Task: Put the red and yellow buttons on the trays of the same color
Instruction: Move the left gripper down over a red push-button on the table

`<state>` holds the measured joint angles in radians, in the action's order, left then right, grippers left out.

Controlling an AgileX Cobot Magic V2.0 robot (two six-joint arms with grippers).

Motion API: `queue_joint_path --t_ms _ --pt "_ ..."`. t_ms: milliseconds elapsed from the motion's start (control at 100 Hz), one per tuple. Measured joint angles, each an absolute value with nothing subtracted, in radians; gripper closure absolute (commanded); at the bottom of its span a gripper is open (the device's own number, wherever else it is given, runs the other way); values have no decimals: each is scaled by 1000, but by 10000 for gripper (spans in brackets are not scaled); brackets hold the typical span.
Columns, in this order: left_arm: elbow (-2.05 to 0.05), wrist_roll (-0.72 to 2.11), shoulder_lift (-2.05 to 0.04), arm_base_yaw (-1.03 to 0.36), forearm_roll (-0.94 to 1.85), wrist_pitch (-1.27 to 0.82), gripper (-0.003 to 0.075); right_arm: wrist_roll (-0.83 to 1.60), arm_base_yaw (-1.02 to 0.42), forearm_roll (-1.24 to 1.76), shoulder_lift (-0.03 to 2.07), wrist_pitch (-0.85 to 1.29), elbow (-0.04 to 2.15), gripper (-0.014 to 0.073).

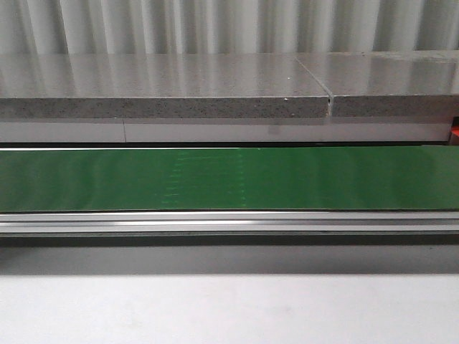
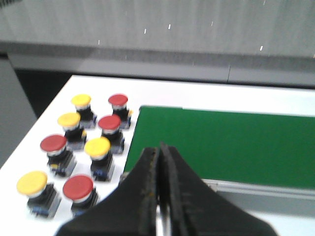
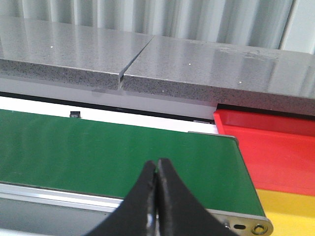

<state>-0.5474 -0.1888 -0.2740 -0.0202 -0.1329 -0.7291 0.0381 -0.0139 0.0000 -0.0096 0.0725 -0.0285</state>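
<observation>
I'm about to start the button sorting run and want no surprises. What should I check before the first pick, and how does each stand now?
1. Left gripper free to grasp: ok, shut with nothing between its fingers; must open first.
2. Right gripper free: ok, shut and holding nothing.
3. Buttons available: ok, four red, such as the red button, and four yellow, such as the yellow button, stand upright beside the end of the green belt.
4. Green belt clear: ok, nothing lies on it in any view.
5. Red tray ready: ok, visible part holds nothing.
6. Yellow tray ready: cannot tell, only a part shows.
</observation>
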Motion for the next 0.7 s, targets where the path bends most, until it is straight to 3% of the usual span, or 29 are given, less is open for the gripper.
queue_joint_path --t_ms 190,480,570,700 --pt "-701 -189 -453 -20 -127 -963 740 38 -14 0 -10 72 -29 662" --pt "-722 -189 -572 -20 -121 -1031 725 38 -14 0 -10 72 -29 662" --pt "-722 -189 -587 -20 -119 -1040 610 38 -14 0 -10 72 -29 662" --pt "-722 -189 -594 -20 -119 -1066 258 38 -14 0 -10 72 -29 662"
